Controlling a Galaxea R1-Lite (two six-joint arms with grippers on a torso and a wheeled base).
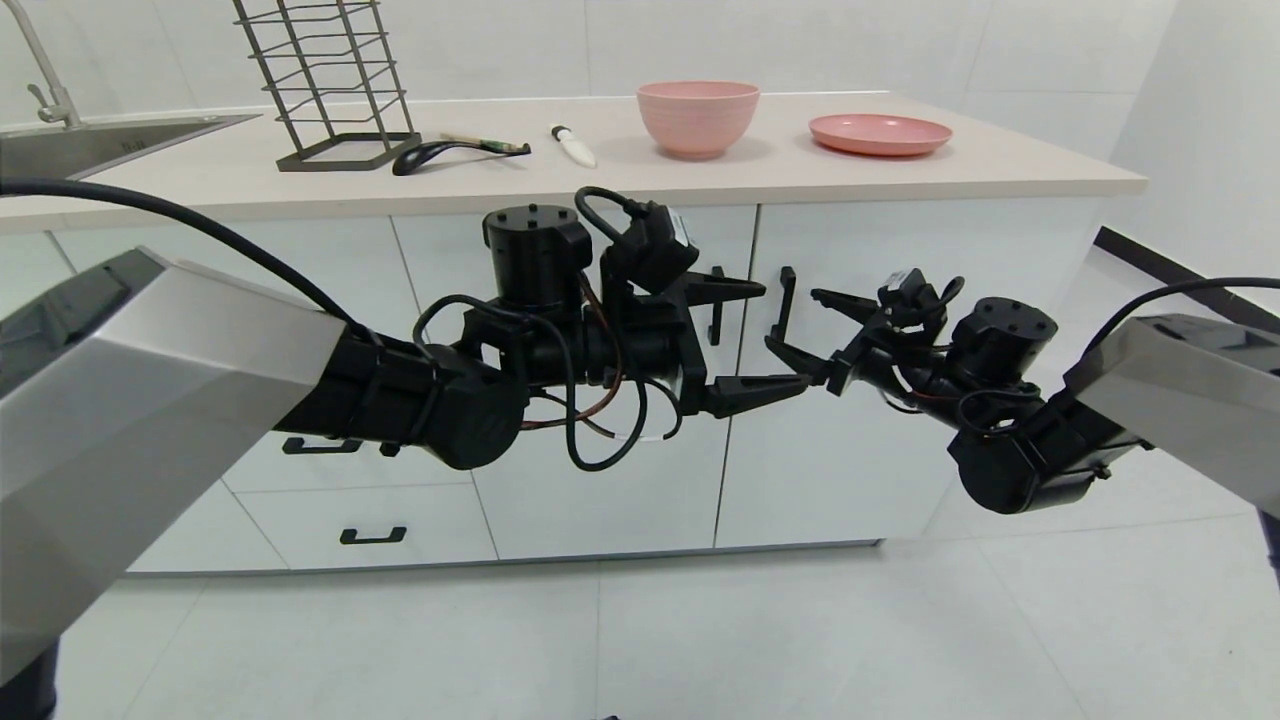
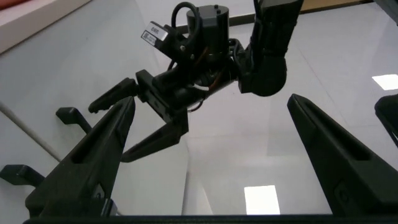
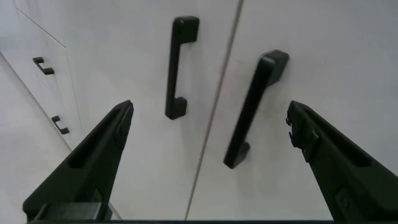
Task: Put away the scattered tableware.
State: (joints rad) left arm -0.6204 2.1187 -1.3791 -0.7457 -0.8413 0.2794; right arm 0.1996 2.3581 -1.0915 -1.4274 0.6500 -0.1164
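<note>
On the countertop point(image 1: 700, 175) lie the scattered pieces: a pink bowl point(image 1: 698, 117), a pink plate point(image 1: 880, 133), a black spoon point(image 1: 430, 155), a wood-handled utensil point(image 1: 485, 143) and a small white utensil point(image 1: 572, 145). Both grippers hang below the counter's edge, in front of the white cabinet doors, tips nearly meeting. My left gripper point(image 1: 786, 337) point(image 2: 211, 102) is open and empty. My right gripper point(image 1: 790, 318) point(image 3: 209, 107) is open too, facing two black door handles point(image 3: 180, 65). From the left wrist, the right gripper point(image 2: 109, 130) shows close ahead, over the floor.
A dark wire dish rack point(image 1: 330, 80) stands at the counter's back left, beside a steel sink point(image 1: 100, 140) with a faucet. Drawer handles point(image 1: 372, 536) sit low on the cabinet front. White tiled floor spreads below and to the right.
</note>
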